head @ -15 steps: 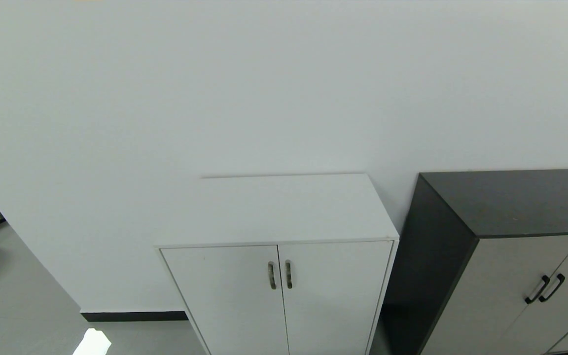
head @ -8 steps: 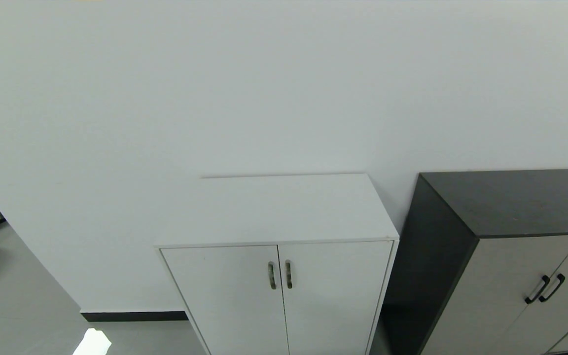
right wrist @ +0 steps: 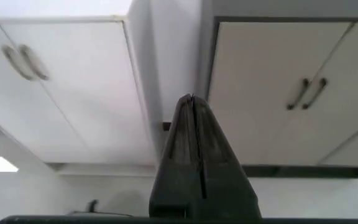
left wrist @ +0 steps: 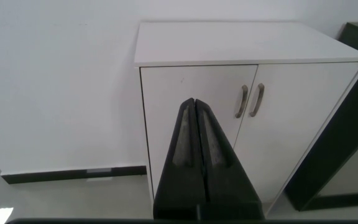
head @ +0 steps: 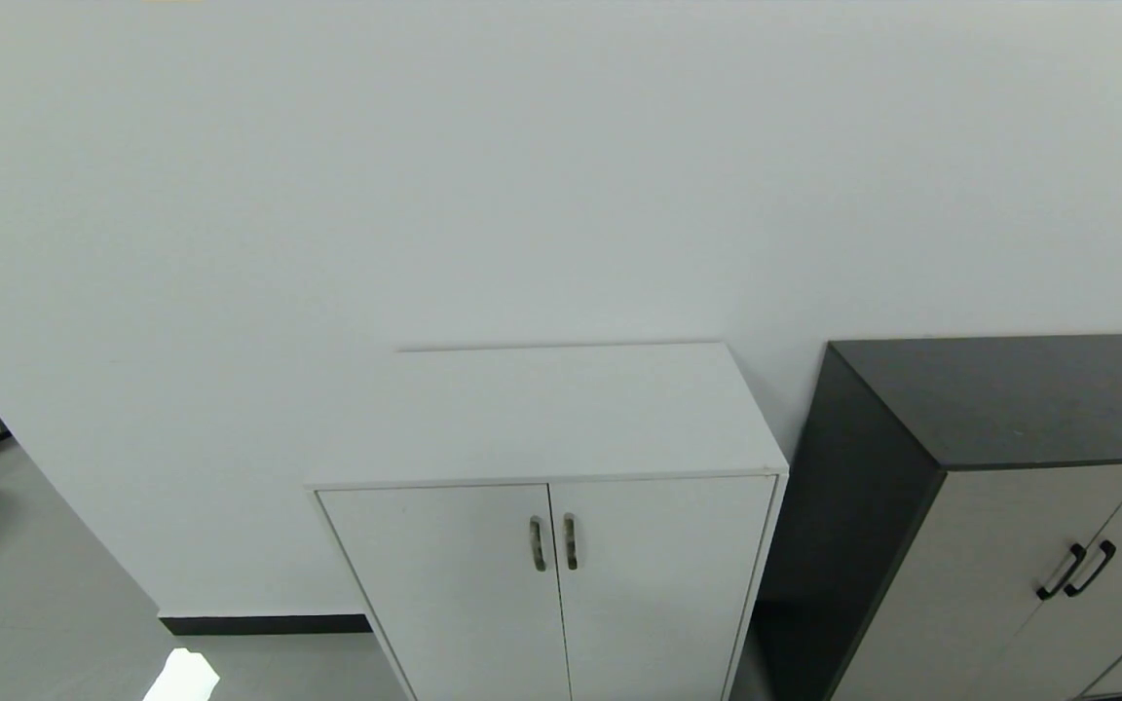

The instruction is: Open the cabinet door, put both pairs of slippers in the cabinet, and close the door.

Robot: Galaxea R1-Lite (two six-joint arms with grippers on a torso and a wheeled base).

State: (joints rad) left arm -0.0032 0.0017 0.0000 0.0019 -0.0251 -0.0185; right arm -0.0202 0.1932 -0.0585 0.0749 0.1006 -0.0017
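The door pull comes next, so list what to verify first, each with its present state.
1. Doors of the white cabinet closed, nothing in front of them: ok.
2. Both handles unobstructed: ok.
3. Open left gripper for a handle: not ok, shut and empty.
4. Open right gripper: not ok, shut and empty.
5. Aim of left gripper at the white cabinet: ok, it faces the left door.
6. Location of slippers: cannot tell.
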